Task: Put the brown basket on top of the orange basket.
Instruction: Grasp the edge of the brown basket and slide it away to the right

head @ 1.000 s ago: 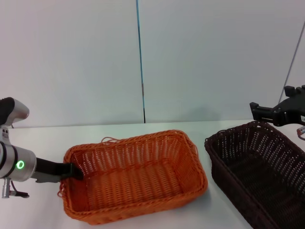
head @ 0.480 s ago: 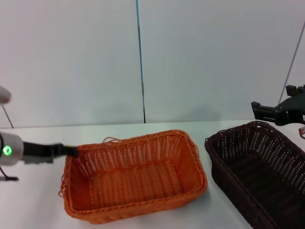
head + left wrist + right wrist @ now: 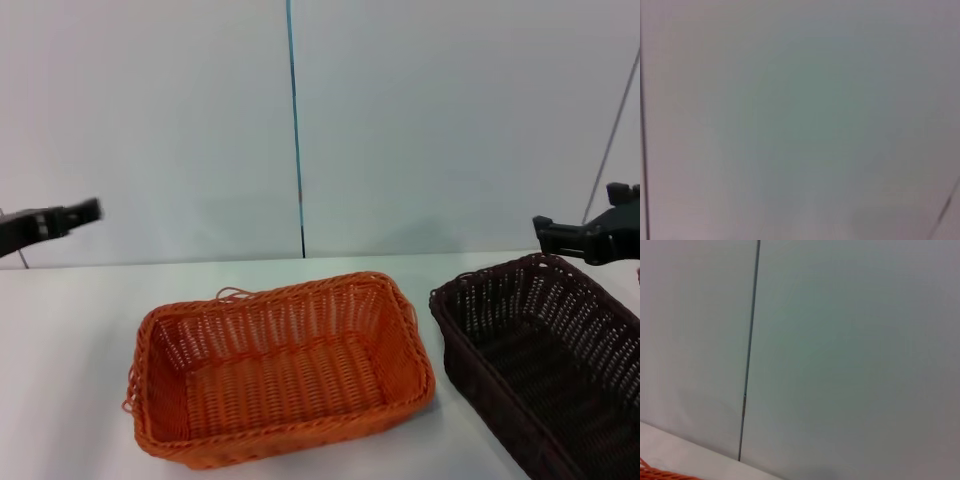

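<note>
white table [image 3: 70,330] against a pale wall, orange basket [image 3: 280,370] sitting mid-table. brown basket [image 3: 545,360] just right of the orange basket, not touching, not stacked yet. right gripper [image 3: 585,235] hovers above the brown basket's far rim, probably lining up a grab; holds nothing, opening unclear. left gripper [image 3: 45,222] up left of the orange basket, empty, opening unclear.

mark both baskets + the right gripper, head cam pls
orange basket [image 3: 283,378], head view, on its woven floor.
brown basket [image 3: 545,372], head view, on its inner floor.
right gripper [image 3: 547,230], head view, on its dark tip above the brown basket's far rim.
</note>
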Motion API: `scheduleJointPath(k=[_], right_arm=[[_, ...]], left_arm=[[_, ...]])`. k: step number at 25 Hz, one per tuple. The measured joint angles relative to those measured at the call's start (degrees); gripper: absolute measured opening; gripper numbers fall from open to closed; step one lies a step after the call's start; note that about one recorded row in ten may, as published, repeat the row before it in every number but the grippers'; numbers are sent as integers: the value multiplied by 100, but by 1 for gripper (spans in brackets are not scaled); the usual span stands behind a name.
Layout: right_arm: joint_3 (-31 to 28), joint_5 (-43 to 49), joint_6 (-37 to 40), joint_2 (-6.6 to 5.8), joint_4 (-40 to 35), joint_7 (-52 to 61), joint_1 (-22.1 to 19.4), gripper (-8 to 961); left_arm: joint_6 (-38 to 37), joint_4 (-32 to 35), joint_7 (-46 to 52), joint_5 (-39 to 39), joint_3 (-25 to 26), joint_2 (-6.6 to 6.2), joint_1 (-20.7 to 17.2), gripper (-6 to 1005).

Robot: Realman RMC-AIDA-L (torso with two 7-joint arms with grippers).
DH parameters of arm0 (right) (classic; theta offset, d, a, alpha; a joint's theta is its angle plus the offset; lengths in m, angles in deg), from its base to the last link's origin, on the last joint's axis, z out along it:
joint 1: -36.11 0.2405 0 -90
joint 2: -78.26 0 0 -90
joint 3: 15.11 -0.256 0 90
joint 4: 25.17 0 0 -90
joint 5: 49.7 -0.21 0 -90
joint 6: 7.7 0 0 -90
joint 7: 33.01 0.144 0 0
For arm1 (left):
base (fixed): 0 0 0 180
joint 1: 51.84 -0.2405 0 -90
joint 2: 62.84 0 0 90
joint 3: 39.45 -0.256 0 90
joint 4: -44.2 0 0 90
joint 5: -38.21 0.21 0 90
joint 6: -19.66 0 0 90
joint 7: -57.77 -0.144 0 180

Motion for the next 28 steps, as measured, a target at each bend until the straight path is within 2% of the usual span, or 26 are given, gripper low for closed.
scheduleJointPath(k=[4,10,13,17,22,28], right_arm=[[-170,0,-527,3,205,130,110,918],[-701,1,-1627,-6,360,552,490,918],[-1001,1,-2282,-13,366,653,756,918],[-1253,346,-3047,-34,335,637,1153,918],[-1284,1230,-4128,-64,-25,494,1840,918],[-1947,1240,-5146,-206,-1642,-148,2792,918]], left_arm=[[-990,-109,-437,-1076,-334,3,-705,923],[-2337,-149,-1643,-2210,-930,19,-1470,923],[-3269,-167,-2052,-2260,-1441,13,-1804,923],[-4237,-142,-2174,-1854,-1955,-2,-2075,923],[-4371,72,-2075,-1592,-2011,-16,-2148,923],[-4134,284,-2055,-1589,-1988,-22,-2142,923]])
